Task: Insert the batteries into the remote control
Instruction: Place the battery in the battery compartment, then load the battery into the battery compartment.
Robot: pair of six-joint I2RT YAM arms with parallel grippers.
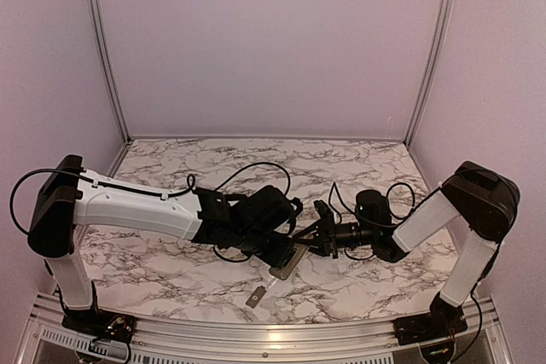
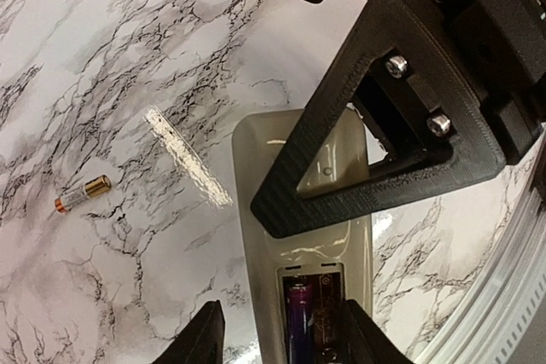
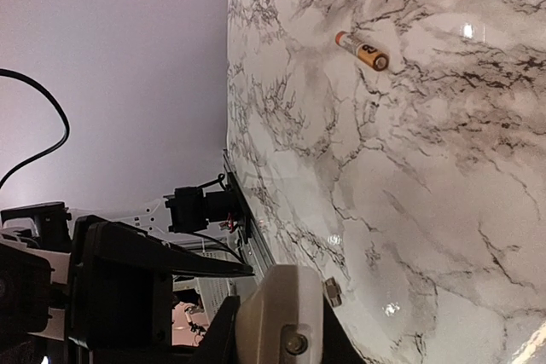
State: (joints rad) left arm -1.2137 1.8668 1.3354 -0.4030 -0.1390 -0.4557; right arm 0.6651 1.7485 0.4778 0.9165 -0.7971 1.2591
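Note:
The remote control (image 2: 256,176) lies back-up near the table's front edge, grey-tan, with its battery recess uncovered. One purple battery (image 2: 300,317) sits in the recess's left slot; the right slot shows bare contacts. My left gripper (image 2: 281,311) is open, its fingers (image 2: 203,338) straddling the recess end without pinching it. My right gripper (image 3: 277,330) is shut on the remote's (image 3: 281,304) other end, and its black finger (image 2: 375,151) crosses the remote's back. A second battery (image 2: 83,194), gold and dark, lies loose on the marble, also visible as the battery (image 3: 362,50) in the right wrist view.
A small flat grey cover plate (image 1: 256,297) lies on the marble just in front of the remote (image 1: 290,263). Both arms meet at the table's middle front. The metal front rail (image 1: 256,330) runs close below them.

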